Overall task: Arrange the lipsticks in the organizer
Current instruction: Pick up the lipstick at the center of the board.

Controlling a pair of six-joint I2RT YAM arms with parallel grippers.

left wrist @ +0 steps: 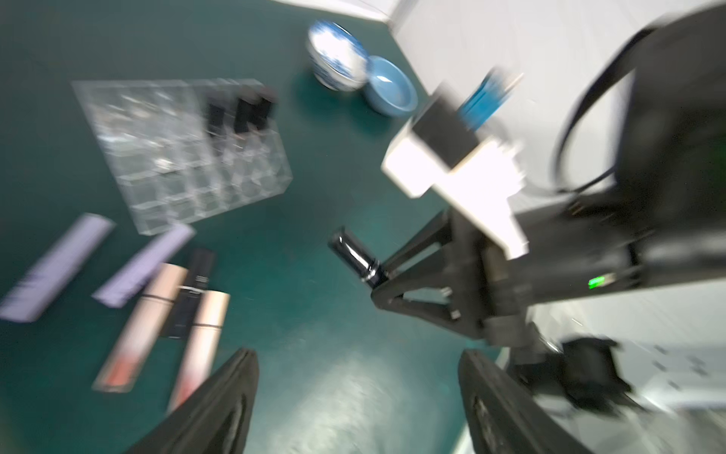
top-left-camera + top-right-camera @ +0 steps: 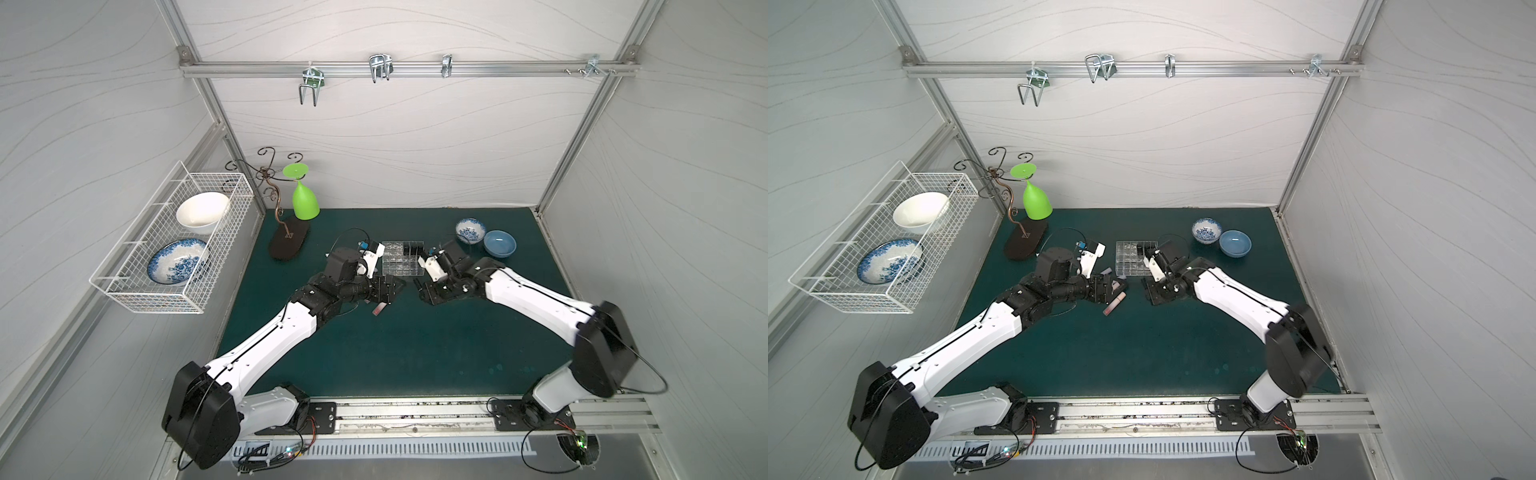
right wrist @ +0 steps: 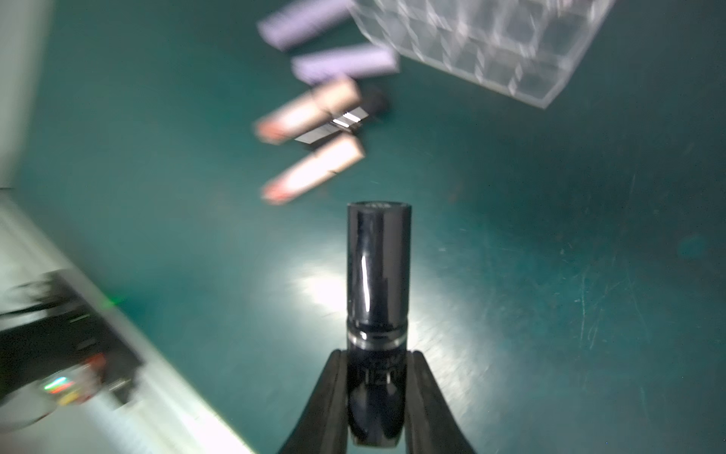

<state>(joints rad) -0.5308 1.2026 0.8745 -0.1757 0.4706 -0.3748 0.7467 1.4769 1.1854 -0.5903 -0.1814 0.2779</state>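
The round glossy lipstick tube was black; two flat lipstick tubes were pale lilac; the small ceramic bowl bore blue flowers on white.

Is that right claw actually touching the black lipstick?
Touching. The right wrist view shows the right gripper with its jaws clamped against both sides of the black lipstick, with no gap.
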